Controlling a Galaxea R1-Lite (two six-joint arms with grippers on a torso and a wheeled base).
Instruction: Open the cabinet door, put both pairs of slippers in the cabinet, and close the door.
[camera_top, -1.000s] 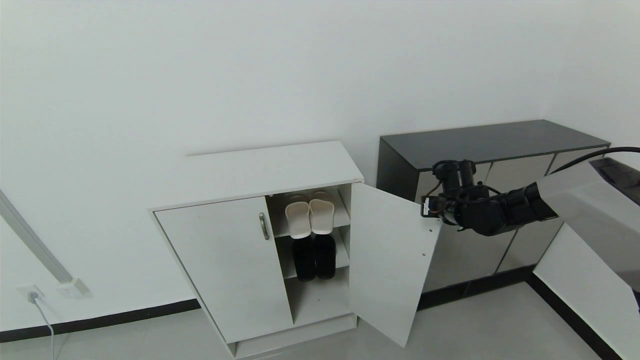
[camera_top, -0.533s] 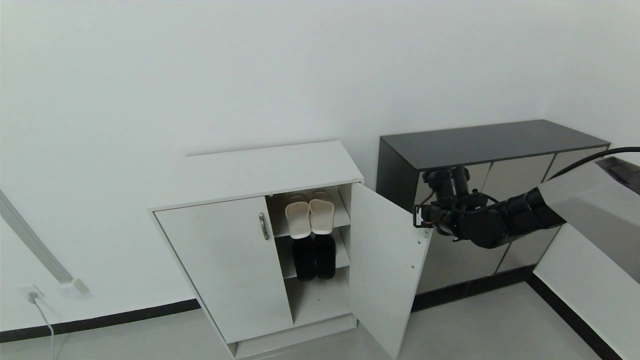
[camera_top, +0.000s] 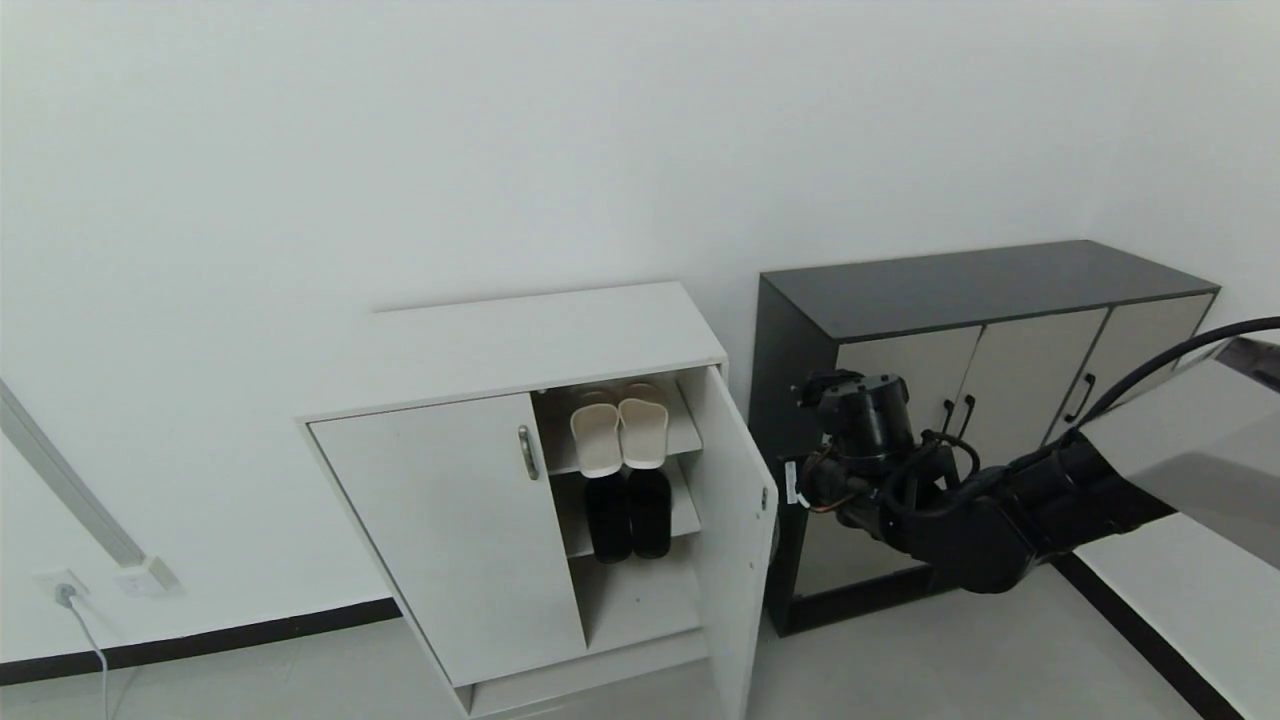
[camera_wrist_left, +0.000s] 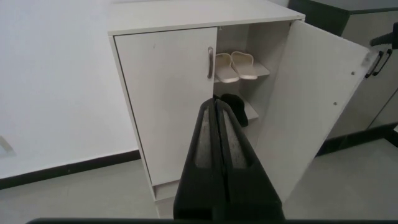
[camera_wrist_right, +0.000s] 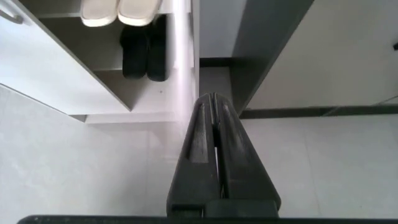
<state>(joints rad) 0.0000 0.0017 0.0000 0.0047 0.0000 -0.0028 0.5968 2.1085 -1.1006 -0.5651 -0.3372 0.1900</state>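
- Grey floor (camera_top: 950, 660) and white wall (camera_top: 500, 150); the white cabinet (camera_top: 520, 340) stands against the wall.
- Beige slippers (camera_top: 620, 435) lie on the upper shelf, black slippers (camera_top: 628, 512) on the shelf below.
- The right door (camera_top: 735, 520) hangs ajar, with a dark sideboard (camera_top: 980, 280) just beyond it.
- Right gripper (camera_wrist_right: 214, 99) is pressed together, empty, by the door's outer face.
- Left gripper (camera_wrist_left: 214, 102) is likewise pressed together, facing the cabinet front.

A dark-topped sideboard (camera_top: 980, 280) stands on pale floor (camera_top: 950, 670) against a white wall (camera_top: 600, 130) bearing perhaps a cable duct (camera_top: 65, 480).
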